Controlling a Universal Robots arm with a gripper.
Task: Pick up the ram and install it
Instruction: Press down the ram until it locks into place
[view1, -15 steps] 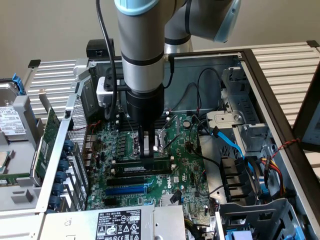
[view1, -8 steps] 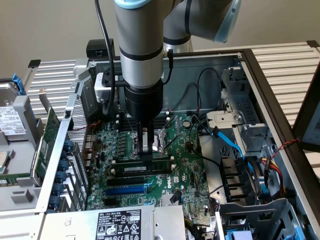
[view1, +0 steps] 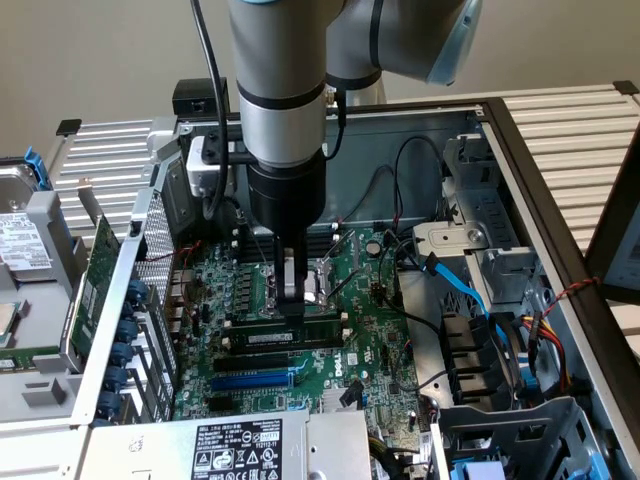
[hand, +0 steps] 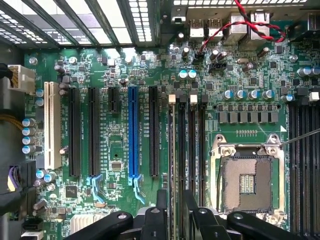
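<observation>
**A:** Where's the ram (view1: 290, 341) at?

**B:** Lying along the black memory slots (view1: 285, 325) mid-motherboard (view1: 330, 380), with your claw (view1: 291, 305) open at its top edge. Keep the stick square to the slot, press evenly at both ends.

**A:** Arm pose?

**B:** Wrist straight down, vertical over the board.

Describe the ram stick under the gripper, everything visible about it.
The ram is a long, thin green board with a pale label and dark chips along its face. It stands on edge in a black memory slot on the motherboard, lengthwise along the slot, just beside the open CPU socket. The gripper is right above its middle, fingertips at its top edge. In the wrist view it appears edge-on as a narrow strip. Whether it is fully seated cannot be told.
</observation>
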